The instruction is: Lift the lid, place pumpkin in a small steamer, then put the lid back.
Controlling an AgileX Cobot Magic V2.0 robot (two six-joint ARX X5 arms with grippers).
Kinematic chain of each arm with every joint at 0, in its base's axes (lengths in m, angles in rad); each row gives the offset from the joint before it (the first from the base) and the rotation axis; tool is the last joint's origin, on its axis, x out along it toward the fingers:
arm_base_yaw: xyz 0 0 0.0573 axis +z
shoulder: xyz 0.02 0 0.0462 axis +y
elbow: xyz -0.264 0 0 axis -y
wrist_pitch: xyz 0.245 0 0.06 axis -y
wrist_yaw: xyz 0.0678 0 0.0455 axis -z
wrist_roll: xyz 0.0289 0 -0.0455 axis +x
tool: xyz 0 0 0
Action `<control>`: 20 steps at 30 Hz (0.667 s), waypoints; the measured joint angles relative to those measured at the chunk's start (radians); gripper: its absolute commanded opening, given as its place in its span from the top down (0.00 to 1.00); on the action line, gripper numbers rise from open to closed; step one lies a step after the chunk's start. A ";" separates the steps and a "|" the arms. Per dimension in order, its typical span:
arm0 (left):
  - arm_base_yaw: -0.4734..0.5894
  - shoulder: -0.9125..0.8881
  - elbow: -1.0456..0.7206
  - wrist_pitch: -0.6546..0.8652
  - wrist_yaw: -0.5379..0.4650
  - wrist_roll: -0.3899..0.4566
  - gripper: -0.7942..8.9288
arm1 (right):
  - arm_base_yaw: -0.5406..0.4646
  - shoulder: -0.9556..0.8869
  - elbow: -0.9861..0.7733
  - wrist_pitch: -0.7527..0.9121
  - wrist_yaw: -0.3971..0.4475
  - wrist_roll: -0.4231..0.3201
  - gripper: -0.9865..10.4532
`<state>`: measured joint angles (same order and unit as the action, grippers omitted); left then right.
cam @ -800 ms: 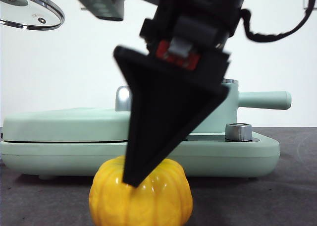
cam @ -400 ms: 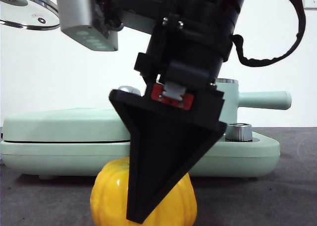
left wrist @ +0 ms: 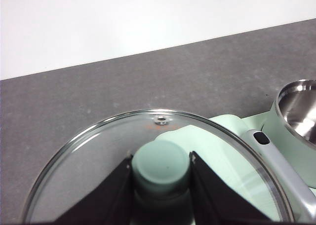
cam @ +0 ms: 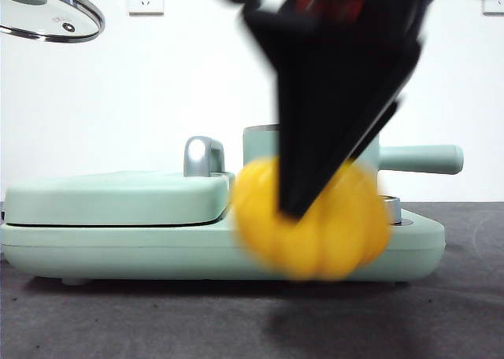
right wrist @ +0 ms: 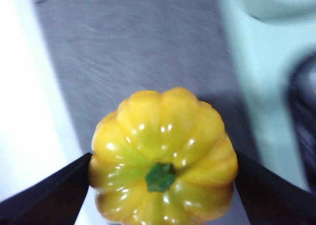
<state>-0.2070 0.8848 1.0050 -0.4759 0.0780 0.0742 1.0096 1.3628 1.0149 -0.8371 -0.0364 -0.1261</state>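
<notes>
Holding the lid (left wrist: 153, 170) by its knob in the left tool (left wrist: 161, 171), up and away from the small steamer (cam: 264, 145) to leave it open, while squeezing the pumpkin (cam: 313, 219) in the right tool (cam: 303, 209), off the tabletop (cam: 157, 320) just in front of it.

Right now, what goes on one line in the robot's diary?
left gripper: holds lid aloft | right gripper: pumpkin lifted | small steamer: open

Your right gripper (right wrist: 160, 185) clamps the pumpkin (right wrist: 163, 156) above the table; left gripper (left wrist: 160, 178) grips the lid (left wrist: 98, 161) knob.
</notes>
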 measured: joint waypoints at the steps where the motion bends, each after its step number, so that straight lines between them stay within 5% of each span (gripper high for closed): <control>1: 0.000 0.000 0.000 -0.001 0.000 0.000 0.91 | -0.010 -0.027 0.011 -0.037 0.026 0.033 0.56; 10: 0.000 0.000 0.000 -0.003 0.000 0.000 0.91 | -0.177 -0.096 0.298 -0.466 0.066 0.272 0.56; 20: 0.000 0.005 0.000 -0.002 0.000 0.000 0.91 | -0.385 0.019 0.670 -0.504 0.063 0.246 0.56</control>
<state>-0.2070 0.8894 1.0050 -0.4778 0.0780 0.0738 0.6243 1.3823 1.6848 -1.3415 0.0269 0.1204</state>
